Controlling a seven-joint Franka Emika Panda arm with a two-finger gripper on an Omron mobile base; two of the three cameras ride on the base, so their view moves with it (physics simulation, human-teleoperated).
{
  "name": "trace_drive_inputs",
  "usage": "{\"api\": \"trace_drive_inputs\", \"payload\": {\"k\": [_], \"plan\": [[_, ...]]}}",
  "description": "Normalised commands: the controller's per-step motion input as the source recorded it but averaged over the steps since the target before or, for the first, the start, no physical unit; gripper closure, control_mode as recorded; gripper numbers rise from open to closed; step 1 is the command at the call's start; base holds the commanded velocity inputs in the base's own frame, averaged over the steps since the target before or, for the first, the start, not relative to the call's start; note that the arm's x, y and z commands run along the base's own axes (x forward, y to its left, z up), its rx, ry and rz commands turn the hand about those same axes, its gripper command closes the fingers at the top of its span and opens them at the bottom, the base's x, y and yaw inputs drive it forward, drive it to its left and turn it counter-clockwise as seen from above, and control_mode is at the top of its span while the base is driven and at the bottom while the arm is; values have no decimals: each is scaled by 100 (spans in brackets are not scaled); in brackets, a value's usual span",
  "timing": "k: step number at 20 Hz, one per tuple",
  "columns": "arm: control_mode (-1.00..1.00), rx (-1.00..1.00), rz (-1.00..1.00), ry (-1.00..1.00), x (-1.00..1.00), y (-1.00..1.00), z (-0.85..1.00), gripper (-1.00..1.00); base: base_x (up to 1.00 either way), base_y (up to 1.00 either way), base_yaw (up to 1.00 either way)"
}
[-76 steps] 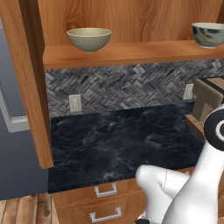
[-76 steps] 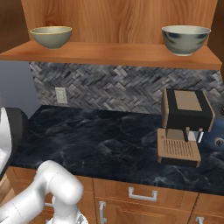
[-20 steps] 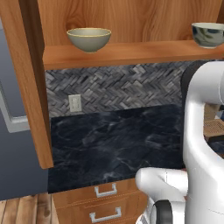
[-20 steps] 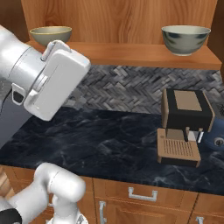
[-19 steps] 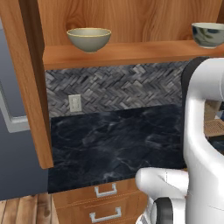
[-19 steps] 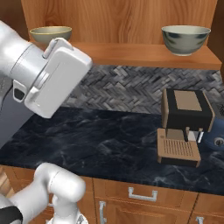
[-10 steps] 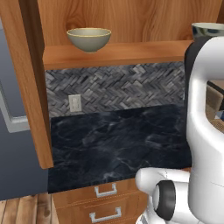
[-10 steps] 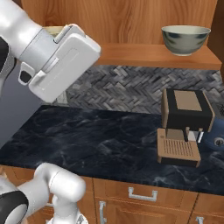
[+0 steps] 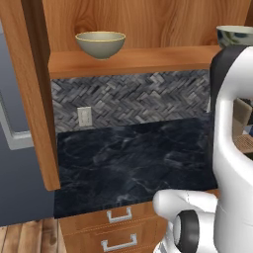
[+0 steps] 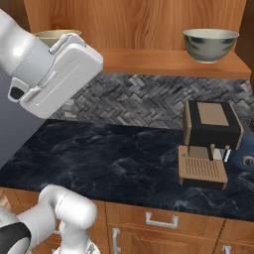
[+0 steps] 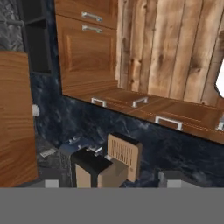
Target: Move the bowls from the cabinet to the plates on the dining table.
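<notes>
Hanging above the black counter [image 9: 133, 158], the cabinet [image 10: 149, 20] carries both bowls on its shelf [image 10: 173, 63] — tan bowl [image 9: 100, 44] left, mottled bowl [image 10: 210, 44] right; coffee machine [image 10: 209, 143] below. End effector: it is spread.

Dark marble counter [image 9: 133, 158] runs wall to wall here, black with pale veining, and it anchors everything. Directly behind it, a grey herringbone tile backsplash [image 9: 143, 99] climbs the wall, with a white outlet plate [image 9: 84, 116] set into it toward the counter's left end. Below the counter's front edge, orange-brown drawer fronts [image 10: 163, 225] carry small metal handles. On the counter's right side sits a wood-and-black coffee machine [image 10: 208, 141], just off the backsplash. Beyond the counter's left end, a flat blue-grey panel [image 9: 20, 163], and wooden plank flooring [image 9: 27, 239] at its foot.
</notes>
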Motion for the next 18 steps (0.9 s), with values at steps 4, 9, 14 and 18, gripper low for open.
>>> {"api": "trace_drive_inputs", "payload": {"k": [4, 9, 14, 18], "plan": [[-100, 0, 11, -17, 14, 6, -1, -100, 0, 0, 0], [-100, 0, 17, -14, 21, 1, 0, -100, 0, 0, 0], [-100, 2, 20, -11, 29, 16, 0, -100, 0, 0, 0], [-100, 1, 17, -8, 40, 29, 0, -100, 0, 0, 0]]}}
